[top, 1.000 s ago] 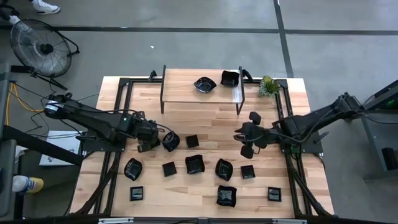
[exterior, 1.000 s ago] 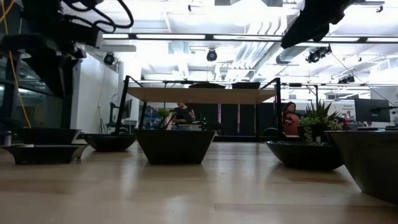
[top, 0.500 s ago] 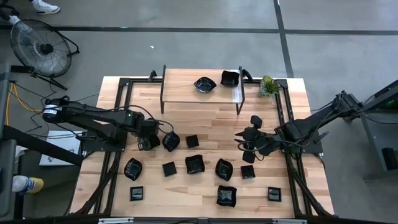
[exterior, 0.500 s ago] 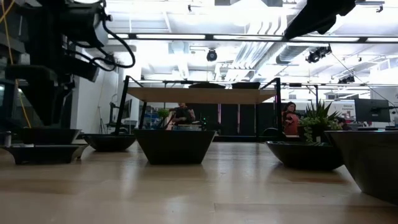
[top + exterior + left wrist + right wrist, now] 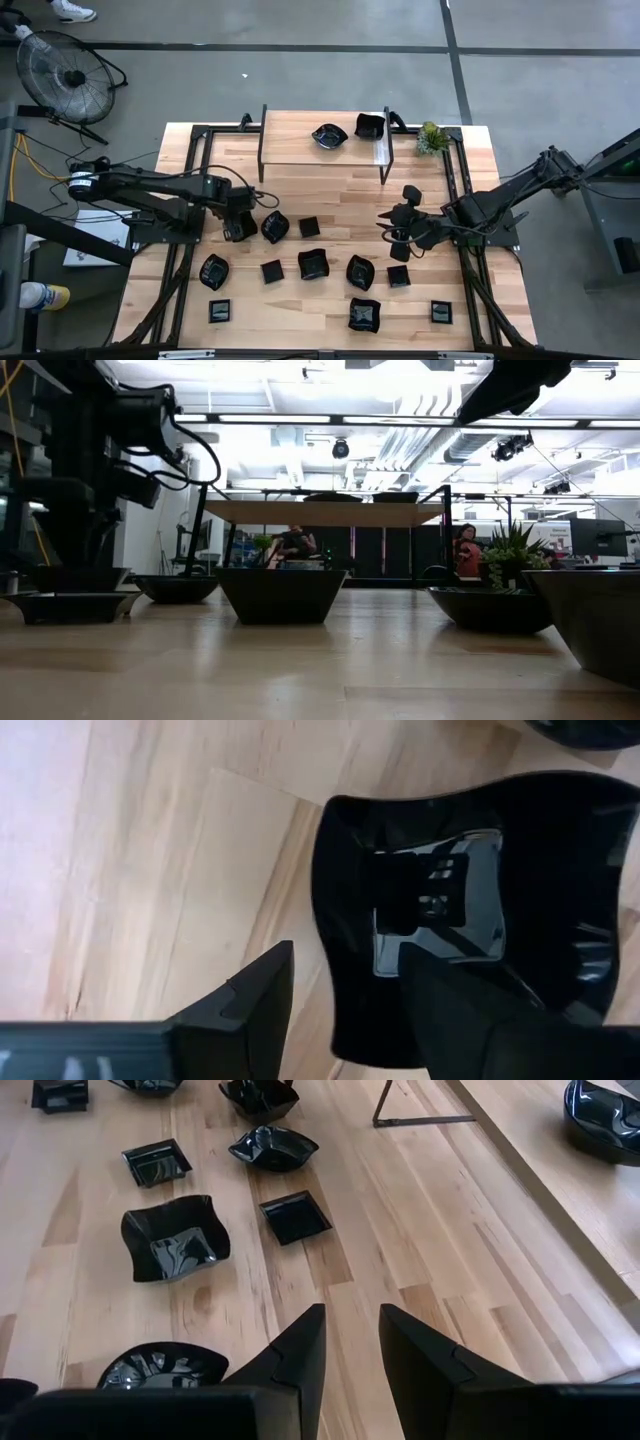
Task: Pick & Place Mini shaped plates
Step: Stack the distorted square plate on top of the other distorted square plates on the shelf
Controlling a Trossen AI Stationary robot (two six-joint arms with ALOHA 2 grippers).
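On top of a light wood counter (image 5: 330,190) sitting on a grey concrete floor (image 5: 300,75), there's a bunch of mini shaped plates (image 5: 312,264), all glossy black, scattered over the middle and front part. A low raised shelf (image 5: 300,135) runs along the back edge with two more dishes on it, a wavy one (image 5: 329,135) and a squarish one (image 5: 369,126). Every dish I can see is empty. Small green plant (image 5: 431,138) sits near the back right corner, and a floor fan (image 5: 62,75) stands off the left side. The low view shows a bright open workspace behind.

Left gripper (image 5: 238,228) is down by the left-middle, fingers (image 5: 250,995) a bit under half open, straddling the rim of a wavy-edged plate (image 5: 480,910), not clamped on it. Right gripper (image 5: 398,228) hovers right of centre, fingers (image 5: 300,1345) partly open, holding nothing.
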